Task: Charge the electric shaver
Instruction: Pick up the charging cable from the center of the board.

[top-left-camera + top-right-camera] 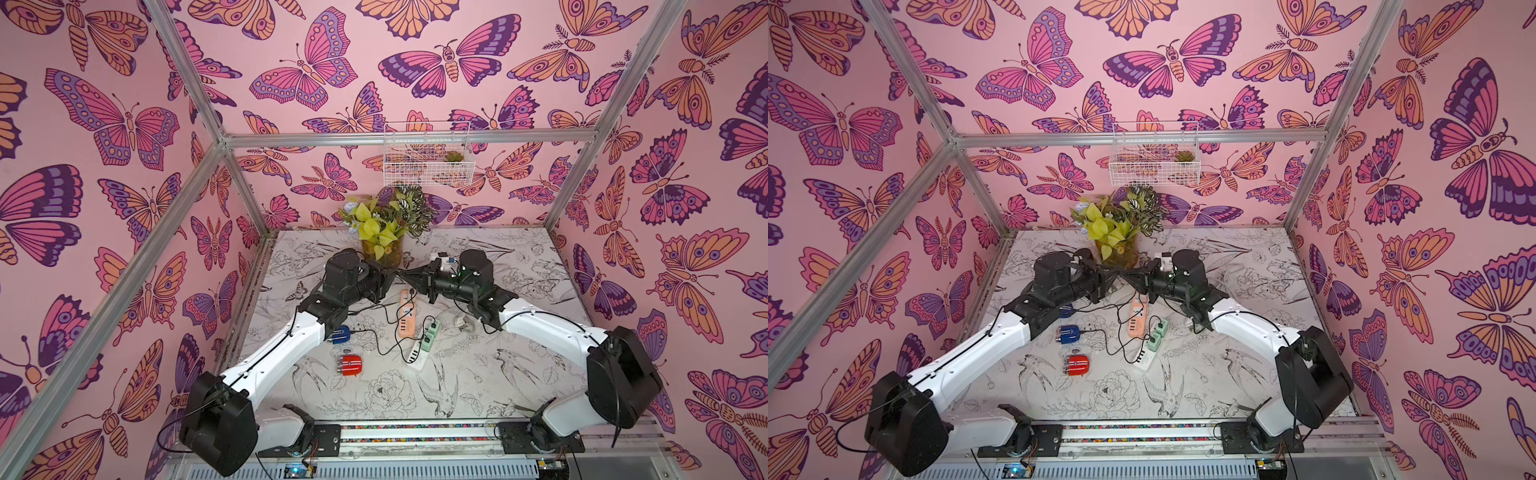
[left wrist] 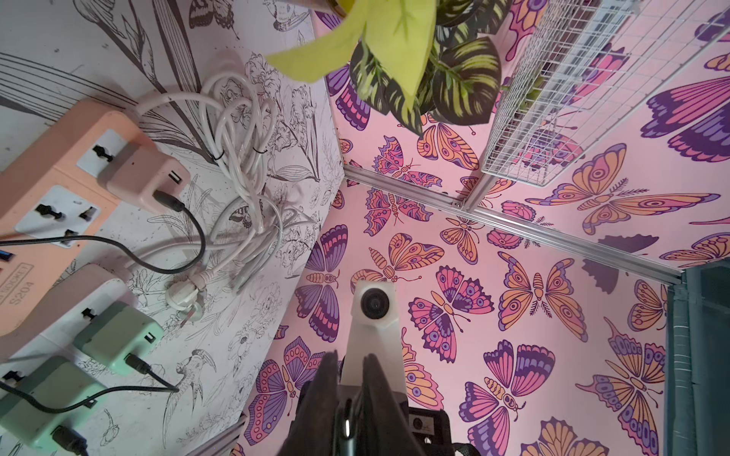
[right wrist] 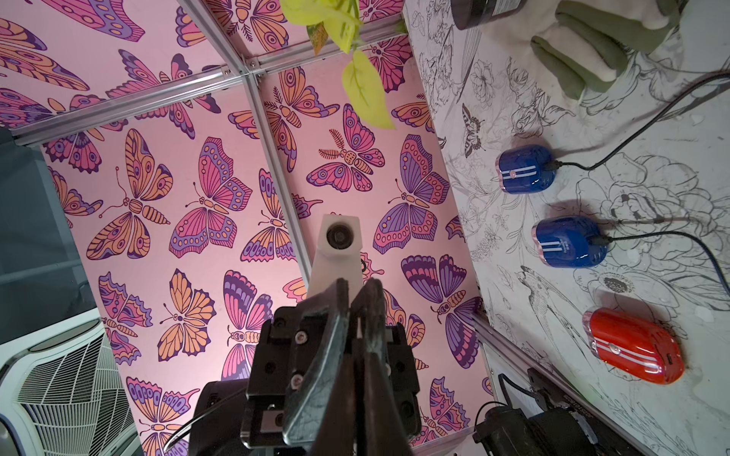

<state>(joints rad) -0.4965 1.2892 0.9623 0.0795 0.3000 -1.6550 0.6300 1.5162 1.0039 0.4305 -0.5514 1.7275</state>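
Note:
A red electric shaver [image 1: 349, 365] [image 1: 1077, 365] [image 3: 634, 345] lies on the table with no cable in it. Two blue shavers [image 3: 523, 169] [image 3: 569, 241] beside it each have a black cable plugged in; one blue shaver [image 1: 338, 334] shows below my left forearm. My left gripper [image 1: 394, 273] [image 2: 351, 357] and right gripper [image 1: 406, 275] [image 3: 357, 284] are raised tip to tip in front of the vase, well above the table. The right is shut and the left slightly open and closing, with nothing held.
An orange power strip [image 1: 407, 318] [image 2: 51, 177] and a white strip [image 1: 419, 357] with green adapters [image 2: 118, 335] lie mid-table, black cables looping around them. A bundled white cable [image 2: 237, 158], a glove [image 3: 592, 47], a plant vase [image 1: 382, 245] and a wall basket [image 1: 428, 153] are nearby.

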